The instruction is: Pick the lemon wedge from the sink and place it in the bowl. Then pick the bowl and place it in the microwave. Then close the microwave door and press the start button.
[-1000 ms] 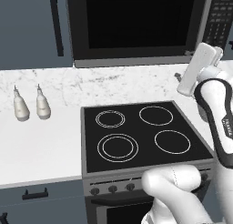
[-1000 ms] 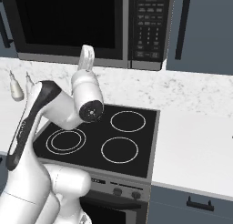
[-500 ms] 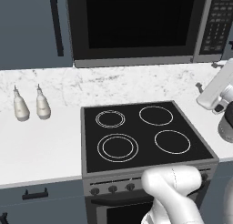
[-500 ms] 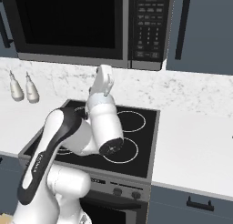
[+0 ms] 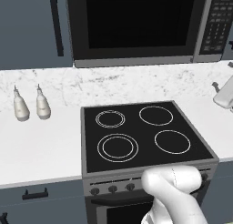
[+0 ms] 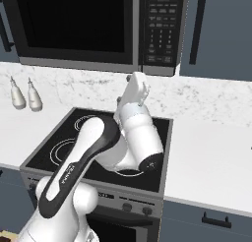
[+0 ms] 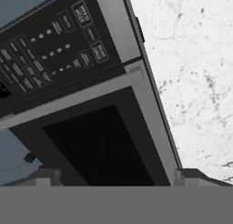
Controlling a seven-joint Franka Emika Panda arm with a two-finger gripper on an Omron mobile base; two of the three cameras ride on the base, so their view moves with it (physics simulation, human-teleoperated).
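**Two fingertips spread wide below the closed microwave**

Two dark fingertips (image 7: 48, 176) stand well apart at the bottom of the hand view, with nothing between them; the gripper (image 7: 117, 177) is open and empty. Beyond them, tilted across that view, lie the microwave door (image 7: 98, 145) with its dark glass and the button panel (image 7: 50, 54), and past those the white marbled wall (image 7: 195, 59). The door's glass sits in line with the gap between the fingertips, further off, not touching them.

In the right base view the arm (image 6: 98, 152) bends up over the stove (image 6: 101, 152), its hand raised toward the wall just under the microwave (image 6: 93, 27), below the button panel. The door is shut flush against the microwave body.

In the left base view the hand shows at the right edge, over the counter (image 5: 41, 141) beside the stove. Two small bottles (image 5: 31, 104) stand on the counter at the left, well apart from the arm.
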